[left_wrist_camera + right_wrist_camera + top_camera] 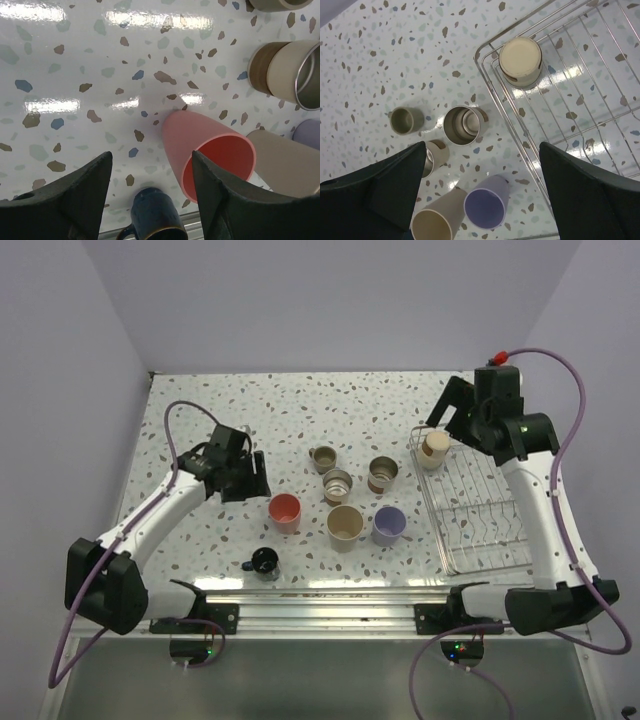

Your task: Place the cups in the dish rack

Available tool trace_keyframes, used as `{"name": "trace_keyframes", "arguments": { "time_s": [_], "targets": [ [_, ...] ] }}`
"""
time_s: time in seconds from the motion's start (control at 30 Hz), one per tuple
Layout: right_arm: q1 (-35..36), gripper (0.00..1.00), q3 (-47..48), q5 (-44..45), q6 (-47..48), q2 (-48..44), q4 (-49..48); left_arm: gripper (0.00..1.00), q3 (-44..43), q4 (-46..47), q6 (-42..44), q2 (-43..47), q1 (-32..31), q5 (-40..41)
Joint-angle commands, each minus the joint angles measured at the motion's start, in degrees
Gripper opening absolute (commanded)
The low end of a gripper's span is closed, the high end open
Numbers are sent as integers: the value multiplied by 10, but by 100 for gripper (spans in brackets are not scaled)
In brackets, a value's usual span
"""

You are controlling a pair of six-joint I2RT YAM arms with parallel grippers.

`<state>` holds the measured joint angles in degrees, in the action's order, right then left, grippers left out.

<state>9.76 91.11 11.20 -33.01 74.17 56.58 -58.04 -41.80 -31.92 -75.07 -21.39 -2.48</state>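
Observation:
The wire dish rack (478, 530) stands at the right, with one beige cup (434, 450) upside down in its far left corner. On the table stand a red-pink cup (285, 512), a tan cup (345, 527), a lavender cup (388, 525), a steel cup (338, 485), a brown-and-tan cup (383, 475), a small olive mug (322, 459) and a dark blue mug (264, 562). My left gripper (250, 480) is open and empty, just left of the red-pink cup (210, 155). My right gripper (443, 415) is open and empty, above the beige cup (520, 62) and the rack's corner (485, 55).
The metal rail (320, 590) runs along the table's near edge, close to the dark blue mug (155, 215). The cups stand close together between the two arms. Walls bound the table at the back and sides.

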Motion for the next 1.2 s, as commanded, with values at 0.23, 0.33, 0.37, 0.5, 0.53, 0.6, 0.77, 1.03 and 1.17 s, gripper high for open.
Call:
{"name": "trace_keyframes", "arguments": {
  "time_s": [0.23,0.33,0.37,0.5,0.53,0.6,0.77,1.03,1.17],
  "targets": [
    [2,98,-24,-10,6,-37,27,65,36,18,-32,28,-44,23],
    [1,98,-29,-13,7,-43,27,65,49,30,-38,44,-51,22],
    [1,98,-30,-15,6,-43,27,65,50,30,-40,45,-52,23],
    [1,98,-25,-17,8,-44,32,64,45,32,-47,66,-60,38],
    [2,98,-23,-16,8,-44,32,64,46,36,-46,71,-60,40],
    [2,98,-22,-19,9,-43,32,63,49,40,-44,72,-60,39],
    [2,98,-23,-21,8,-44,34,60,67,47,-37,45,-69,29],
    [1,98,-43,-20,9,-57,35,38,82,90,-23,12,-78,27],
    [2,98,-45,-19,9,-63,34,0,64,99,-19,-15,-79,15]
  ]
}}
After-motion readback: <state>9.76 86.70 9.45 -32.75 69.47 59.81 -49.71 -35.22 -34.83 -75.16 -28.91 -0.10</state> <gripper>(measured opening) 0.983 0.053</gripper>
